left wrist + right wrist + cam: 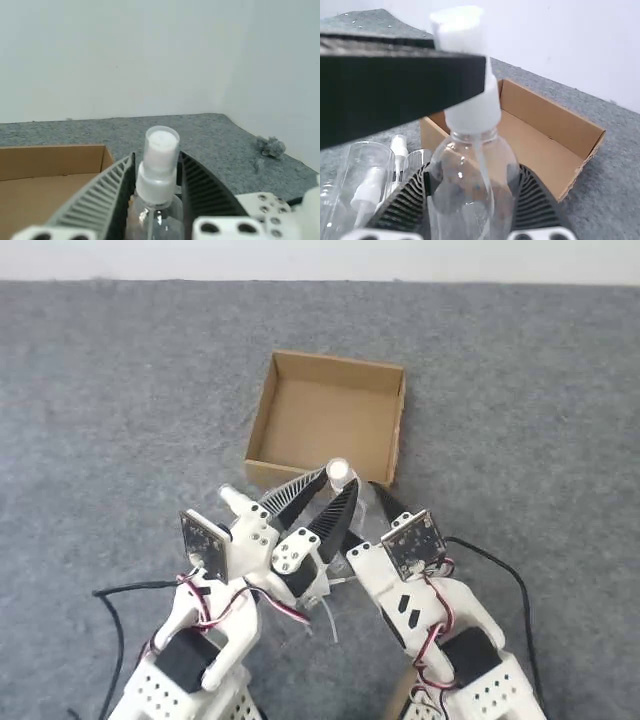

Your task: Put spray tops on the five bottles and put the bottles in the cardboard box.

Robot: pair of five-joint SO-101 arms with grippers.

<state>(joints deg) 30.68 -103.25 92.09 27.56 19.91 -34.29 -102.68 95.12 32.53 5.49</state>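
Note:
A clear bottle (470, 200) stands upright just in front of the cardboard box (330, 420), and my right gripper (470, 175) is shut on its body. A white spray top (470, 75) sits on the bottle's neck, its thin tube hanging down inside. My left gripper (156, 160) is part open around that spray top (160, 162), with its ribbed black fingers (100, 200) on either side. In the high view the spray top (338, 472) shows between the left gripper's (335, 485) fingertips, and the right gripper (368, 515) comes in from beside it. The box (550, 135) is open and holds nothing.
More clear bottles (360, 180) with white spray tops (398, 146) lie close beside the held bottle, hidden under the arms in the high view. A loose thin tube (326, 620) lies on the grey carpet (120, 400). Black cables (110, 610) trail by the arm bases.

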